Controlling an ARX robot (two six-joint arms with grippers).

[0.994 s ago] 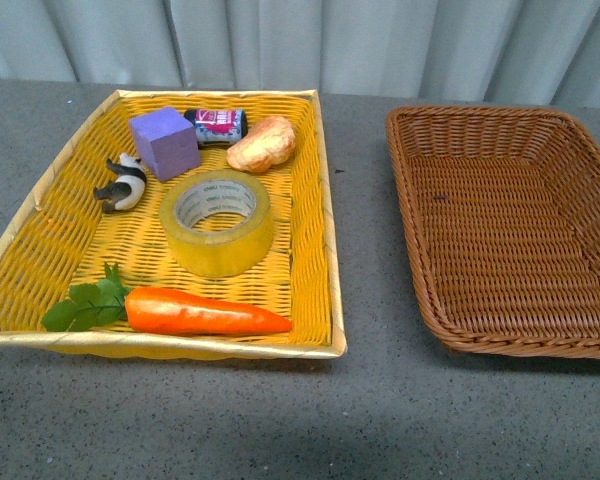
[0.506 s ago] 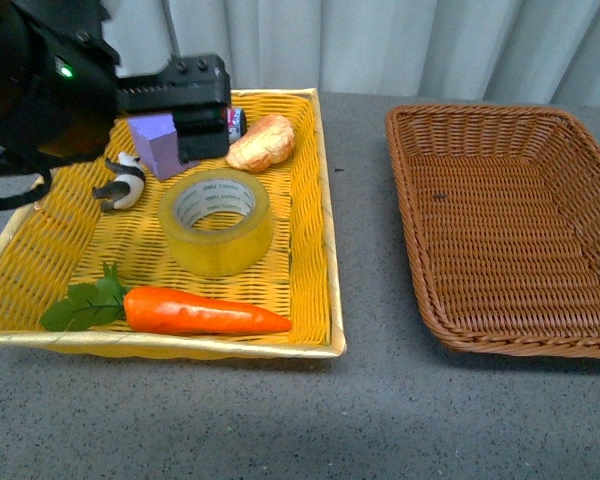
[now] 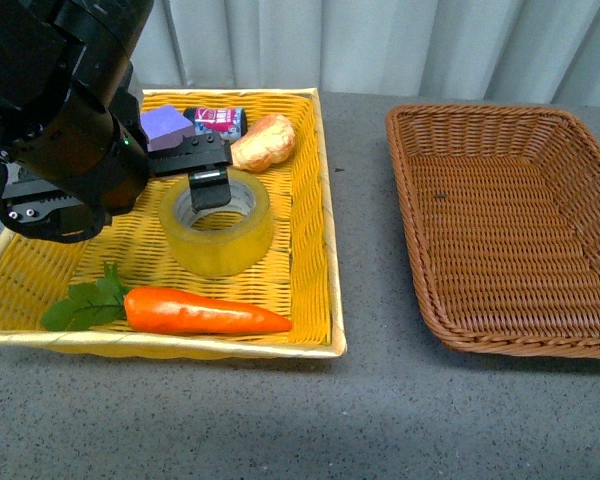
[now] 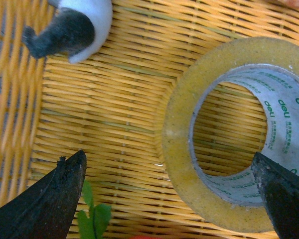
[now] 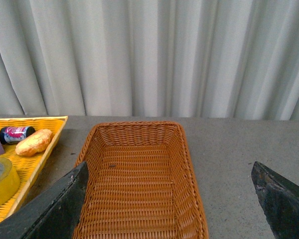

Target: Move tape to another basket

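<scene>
The tape [image 3: 220,250] lies flat in the yellow basket [image 3: 325,200], near its middle. My left gripper [image 3: 185,195] is open just above it. In the left wrist view, one finger [image 4: 276,191] is over the tape's white core and the other [image 4: 65,186] is outside the roll [image 4: 182,149], so the jaws straddle one side of the ring. The brown wicker basket [image 3: 410,230] stands to the right with nothing in it. My right gripper [image 5: 169,174] is open and is held back on the near side of the brown basket; it does not show in the front view.
The yellow basket also holds an orange carrot [image 3: 205,312] with green leaves, a purple cube [image 3: 165,125], a small bottle [image 3: 215,120] and a bread roll [image 3: 263,142]. A panda toy [image 4: 72,27] lies beside the tape. Grey table strip between the baskets; curtain behind.
My left arm has come in from the upper left and lowered over the yellow basket. Its open jaws now sit over the tape. The tape and other things have not moved.
</scene>
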